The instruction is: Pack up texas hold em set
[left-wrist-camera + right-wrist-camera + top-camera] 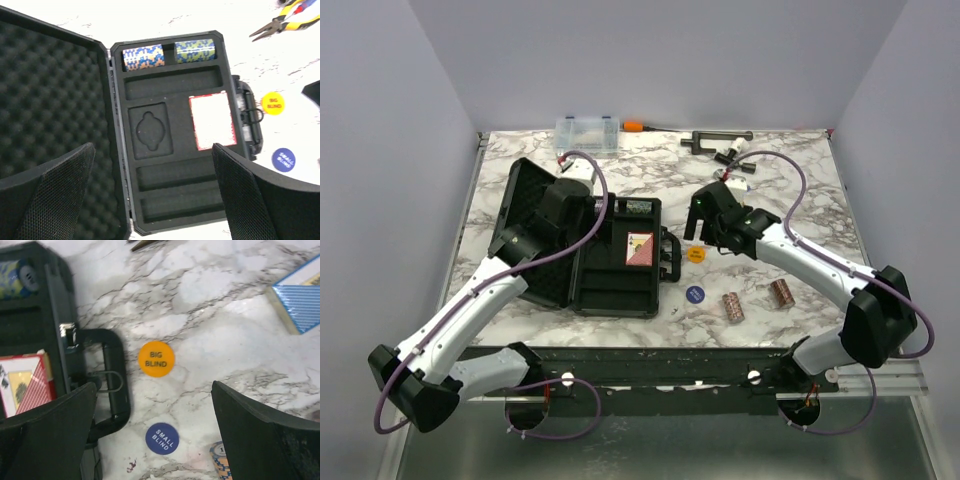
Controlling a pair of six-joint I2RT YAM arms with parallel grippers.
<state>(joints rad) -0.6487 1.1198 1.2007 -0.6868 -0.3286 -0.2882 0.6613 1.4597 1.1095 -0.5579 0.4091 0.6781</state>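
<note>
the hard black case (616,292) lies open flat on the marble bench (800,200), with its lid thrown back on the left so every foam slot can be reached from above. the left fingers (55,195) hang right over the case, spread about as wide as they go with nothing between them, so that arm isn't carrying anything.

inside the case, the packed chip rolls (143,57) sit side by side in the top slot, and the red deck (212,121) is in the card pocket on the handle side. the long slot under the chips, the roundish cutout and the two bottom slots are bare foam.

the right fingers (260,440) are off the handle side of the case over the bench, also wide open and empty. below them, the orange big blind disc (156,358) lies just beside the case handle (117,380), and the blue small blind disc (162,438) is a bit nearer the robot. my guess is that arm is on its way to the blue deck, its next pick.

the blue deck (300,295) lies further out from the case than the discs. the loose chip rolls (733,306) are on the bench, right of the case toward the near edge.

i'd call it about a third packed. discs lying flat on marble look fiddly to pinch, and the rolls could trundle off if nudged.

the pliers (290,17) past the case's far handle-side corner and the clear organiser box (588,132) beyond its lid aren't part of the set.
</note>
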